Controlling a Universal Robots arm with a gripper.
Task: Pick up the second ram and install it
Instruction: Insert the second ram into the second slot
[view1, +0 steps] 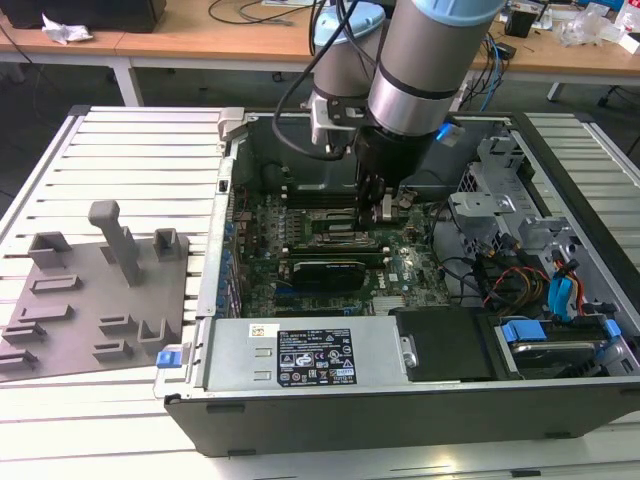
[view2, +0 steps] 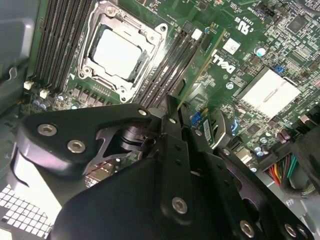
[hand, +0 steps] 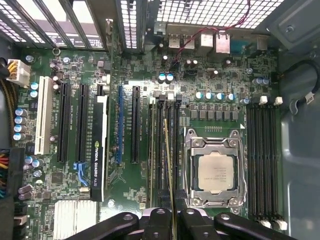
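I note print in three places: white lettering on the motherboard (view2: 218, 59), white lettering along the graphics card (hand: 98, 145), and a printed label (view1: 315, 357) on the power supply (view1: 240, 362). Wording not transcribed.

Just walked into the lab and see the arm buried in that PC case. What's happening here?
The robot arm is reaching into the open computer case with its gripper down over the motherboard. In both wrist views the gripper is shut on the second ram, a thin green stick held edge-on above the black memory slots beside the processor socket. Whether it has entered a slot yet cannot be told. The grey plastic tray sits outside the case, on the exterior view's left.
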